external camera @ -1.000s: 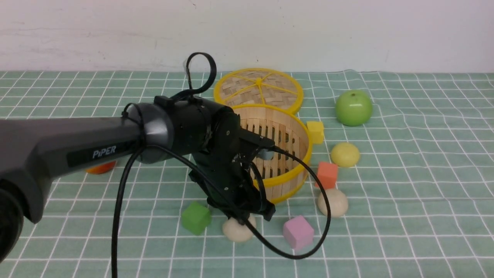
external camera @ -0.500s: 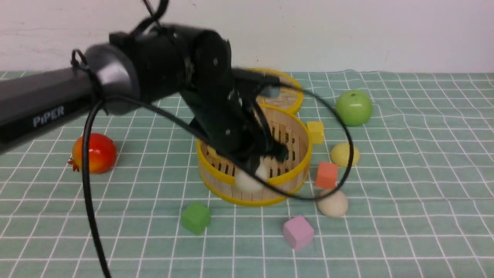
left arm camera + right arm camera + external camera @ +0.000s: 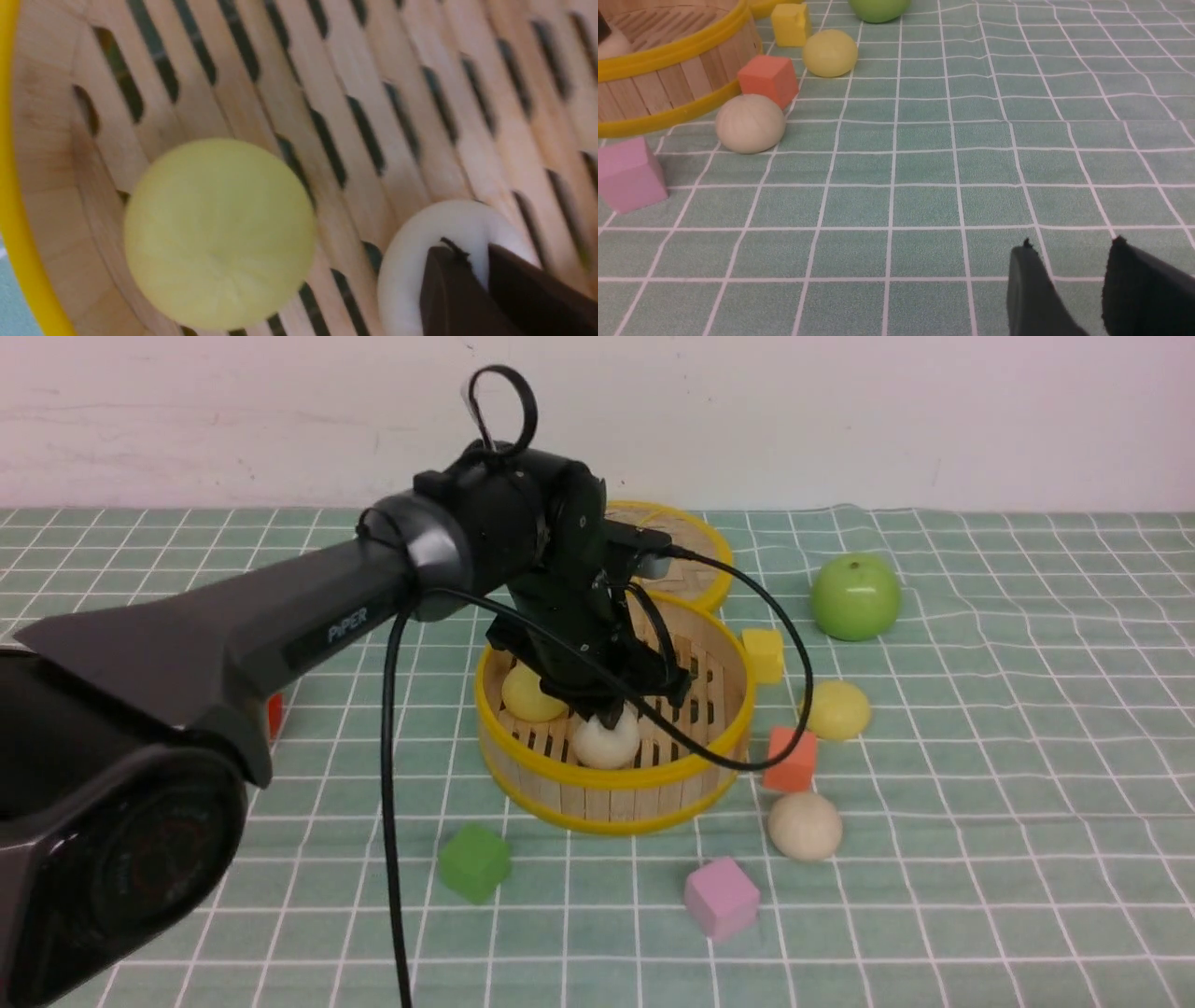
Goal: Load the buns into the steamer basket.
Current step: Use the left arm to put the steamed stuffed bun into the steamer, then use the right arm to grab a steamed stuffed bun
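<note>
The steamer basket (image 3: 597,799) stands upright mid-table. My left gripper (image 3: 611,717) reaches down into it, shut on an off-white bun (image 3: 605,741) that is low over the slatted floor (image 3: 373,70). In the left wrist view the two dark fingers (image 3: 444,289) pinch this bun (image 3: 411,242). A pale yellow bun (image 3: 529,695) (image 3: 219,233) lies inside by the wall. Outside, to the right, lie a pale yellow bun (image 3: 836,709) (image 3: 830,52) and an off-white bun (image 3: 805,825) (image 3: 749,122). My right gripper (image 3: 1071,245) is open and empty, low over the cloth, and out of the front view.
The flat woven lid (image 3: 686,551) lies behind the basket. A green apple (image 3: 855,596) sits at the back right. Yellow (image 3: 764,653), orange (image 3: 790,759), pink (image 3: 720,897) and green (image 3: 474,862) cubes lie around the basket. A red object (image 3: 274,714) peeks from behind my left arm.
My left gripper took the off-white bun from the cloth in front of the basket, lifted it over the rim and lowered it inside. The basket, level earlier, still stands level now.
</note>
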Robot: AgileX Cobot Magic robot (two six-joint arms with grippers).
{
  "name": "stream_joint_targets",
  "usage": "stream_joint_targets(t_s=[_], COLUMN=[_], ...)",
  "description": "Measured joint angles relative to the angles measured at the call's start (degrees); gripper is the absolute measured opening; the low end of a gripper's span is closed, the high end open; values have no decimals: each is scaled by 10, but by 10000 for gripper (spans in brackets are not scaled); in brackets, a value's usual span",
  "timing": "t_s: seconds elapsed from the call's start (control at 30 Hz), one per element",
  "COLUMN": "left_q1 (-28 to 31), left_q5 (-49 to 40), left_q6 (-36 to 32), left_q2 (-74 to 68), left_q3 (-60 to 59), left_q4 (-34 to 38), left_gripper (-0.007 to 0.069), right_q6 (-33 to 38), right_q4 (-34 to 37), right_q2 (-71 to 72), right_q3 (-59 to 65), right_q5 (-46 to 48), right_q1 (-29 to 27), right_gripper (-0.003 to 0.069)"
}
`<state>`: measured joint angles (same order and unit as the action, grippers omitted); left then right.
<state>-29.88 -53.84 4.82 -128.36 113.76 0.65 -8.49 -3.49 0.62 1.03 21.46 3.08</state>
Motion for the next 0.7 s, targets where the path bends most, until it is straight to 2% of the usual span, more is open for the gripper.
stream_joint_targets(t_s=[0.23,0.33,0.4,0.53,0.57,0.6,0.7], left_q1=[0,0,0,0,0,0,0], left_q5=[-14,-61,-104,-157,-162,-164,-157], left_q6=[3,3,6,17,22,27,32], left_q2=[7,33,74,167,210,230,323], left_q3=[5,14,23,18,5,-7,-81], left_q4=[-1,-1,-1,-1,-3,-7,0], left_gripper=[426,528,550,484,416,382,181], right_q6=[0,0,0,0,0,0,0], right_q4=[0,0,0,0,0,0,0], right_q2=[0,0,0,0,0,0,0], right_q3=[0,0,0,0,0,0,0], right_q5=[0,0,0,0,0,0,0], right_q1=[0,0,0,0,0,0,0], right_gripper=[240,240,240,240,240,240,240])
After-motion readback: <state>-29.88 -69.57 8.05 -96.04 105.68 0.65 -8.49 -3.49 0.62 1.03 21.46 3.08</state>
